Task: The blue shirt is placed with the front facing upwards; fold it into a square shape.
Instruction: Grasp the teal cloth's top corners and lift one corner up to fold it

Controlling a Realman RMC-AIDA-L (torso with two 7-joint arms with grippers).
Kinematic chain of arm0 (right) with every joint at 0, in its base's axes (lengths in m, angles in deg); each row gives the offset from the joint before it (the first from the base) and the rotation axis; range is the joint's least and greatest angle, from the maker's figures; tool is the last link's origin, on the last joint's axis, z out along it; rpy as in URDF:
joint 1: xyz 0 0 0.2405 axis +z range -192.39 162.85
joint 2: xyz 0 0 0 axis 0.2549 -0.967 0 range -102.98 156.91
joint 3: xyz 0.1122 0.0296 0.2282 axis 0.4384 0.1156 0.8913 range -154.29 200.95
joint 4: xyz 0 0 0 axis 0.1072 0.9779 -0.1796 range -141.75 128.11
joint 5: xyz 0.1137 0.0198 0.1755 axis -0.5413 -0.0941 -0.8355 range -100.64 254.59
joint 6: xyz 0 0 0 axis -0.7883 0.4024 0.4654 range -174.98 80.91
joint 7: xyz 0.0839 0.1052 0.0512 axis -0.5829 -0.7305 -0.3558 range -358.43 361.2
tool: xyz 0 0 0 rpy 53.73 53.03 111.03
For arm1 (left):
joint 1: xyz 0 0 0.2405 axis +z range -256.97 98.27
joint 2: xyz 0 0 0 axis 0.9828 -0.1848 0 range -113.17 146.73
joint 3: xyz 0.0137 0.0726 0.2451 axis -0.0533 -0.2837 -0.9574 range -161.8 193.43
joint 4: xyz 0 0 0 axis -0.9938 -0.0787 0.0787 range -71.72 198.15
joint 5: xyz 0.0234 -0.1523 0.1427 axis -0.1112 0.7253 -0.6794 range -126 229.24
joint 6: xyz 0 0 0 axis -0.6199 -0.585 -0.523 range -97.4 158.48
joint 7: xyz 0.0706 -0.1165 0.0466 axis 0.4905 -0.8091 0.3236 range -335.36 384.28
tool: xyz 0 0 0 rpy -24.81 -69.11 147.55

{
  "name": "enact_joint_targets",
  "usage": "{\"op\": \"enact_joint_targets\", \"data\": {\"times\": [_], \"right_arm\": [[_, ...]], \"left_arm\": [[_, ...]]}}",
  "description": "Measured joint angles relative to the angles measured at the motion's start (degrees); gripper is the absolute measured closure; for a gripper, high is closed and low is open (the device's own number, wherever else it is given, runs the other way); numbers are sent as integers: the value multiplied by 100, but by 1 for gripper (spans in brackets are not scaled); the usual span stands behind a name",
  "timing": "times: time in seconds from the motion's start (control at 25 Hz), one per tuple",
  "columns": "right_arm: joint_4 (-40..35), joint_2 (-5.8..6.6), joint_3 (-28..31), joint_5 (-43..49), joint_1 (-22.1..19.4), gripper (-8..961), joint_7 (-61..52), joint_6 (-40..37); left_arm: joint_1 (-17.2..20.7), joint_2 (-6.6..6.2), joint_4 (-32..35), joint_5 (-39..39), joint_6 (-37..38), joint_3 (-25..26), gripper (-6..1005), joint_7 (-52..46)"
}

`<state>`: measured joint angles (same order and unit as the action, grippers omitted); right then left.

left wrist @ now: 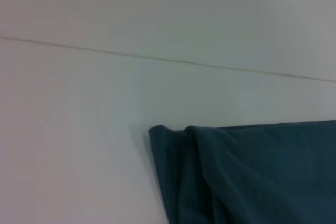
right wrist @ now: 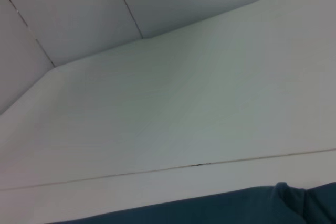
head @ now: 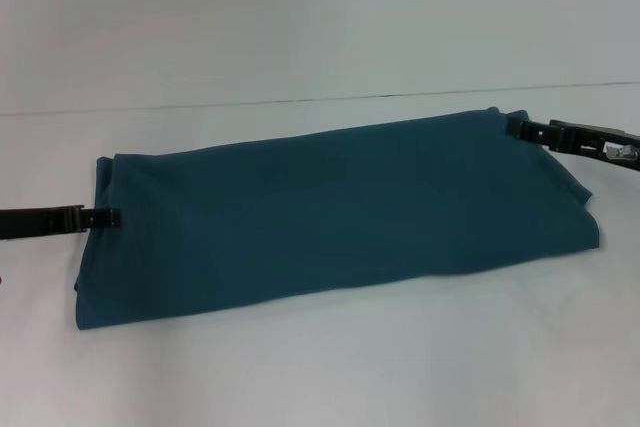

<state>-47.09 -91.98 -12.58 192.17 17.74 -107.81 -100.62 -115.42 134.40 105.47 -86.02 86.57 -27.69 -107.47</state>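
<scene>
The blue shirt [head: 330, 212] lies as a long band between my pincers — left gripper [head: 112, 217] and right gripper [head: 515, 127] each at an end, whether clenched on cloth I cannot tell — so next calls for folding end over end.

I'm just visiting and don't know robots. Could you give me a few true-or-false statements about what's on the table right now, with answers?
1. The blue shirt lies folded into a long band. True.
2. The "FREE!" lettering is showing. False: only plain fabric shows.
3. The left end effector is at the shirt's left end. True.
4. The right end effector hangs high above the table. False: it is at the shirt's far right corner.
</scene>
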Motion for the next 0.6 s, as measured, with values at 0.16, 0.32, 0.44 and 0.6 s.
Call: {"op": "enact_joint_targets", "data": {"times": [0.16,0.32,0.44,0.6], "right_arm": [[2,-8,-32,0,-3,126,2,-5],[2,-10,-52,0,-6,127,2,-15],[3,-12,-87,-1,-7,128,-16,-17],[4,-14,-111,2,-8,129,-32,-20]], "left_arm": [[0,17,-50,-53,-33,0,283,-2],[-25,9,-171,-58,-97,0,283,11],[-91,-4,-287,-100,-166,0,284,18],[-197,-14,-488,-145,-270,0,284,33]]}}
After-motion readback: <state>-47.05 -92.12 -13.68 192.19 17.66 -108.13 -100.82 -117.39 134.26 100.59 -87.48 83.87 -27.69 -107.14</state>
